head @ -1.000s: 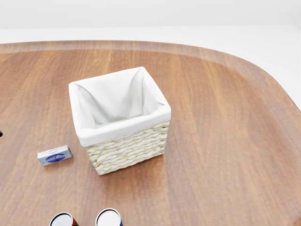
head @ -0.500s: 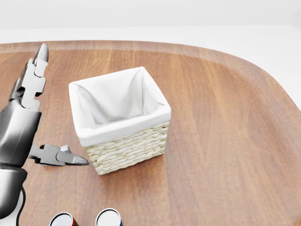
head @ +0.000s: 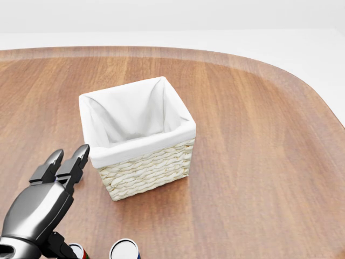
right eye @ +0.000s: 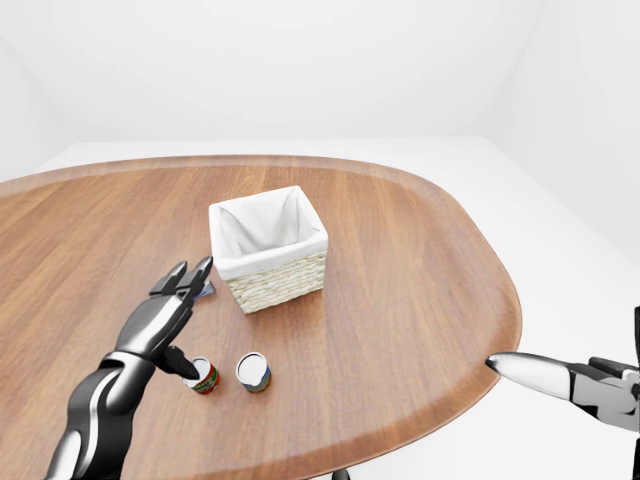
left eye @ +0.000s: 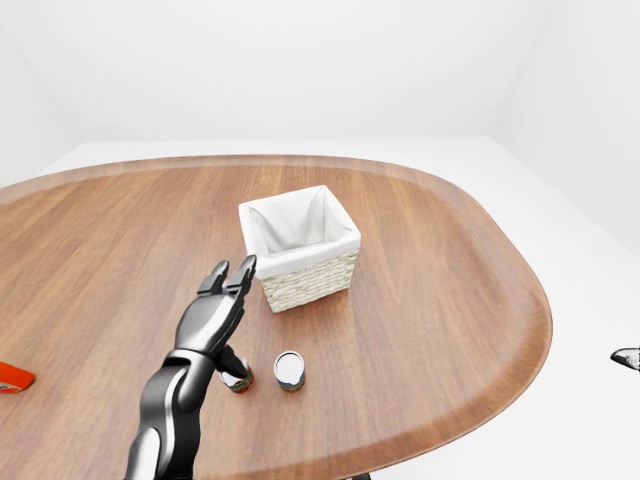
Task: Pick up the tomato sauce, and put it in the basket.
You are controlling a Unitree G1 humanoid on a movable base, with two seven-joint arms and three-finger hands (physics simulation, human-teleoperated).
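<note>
Just below left fingers (right eye: 178, 278), tomato sauce (right eye: 203, 377).

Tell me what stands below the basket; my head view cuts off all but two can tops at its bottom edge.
Observer: Two upright cans, standing apart: a red-labelled can on the left and a blue-labelled can to its right.
Operator: Report the left robot hand against the red one.
Observer: The left robot hand is open just above it. Its thumb points down beside the can and is not closed round it.
Operator: Find my right robot hand.
Observer: The right robot hand shows at the right edge of the right-eye view, out past the rim of the table.
</note>
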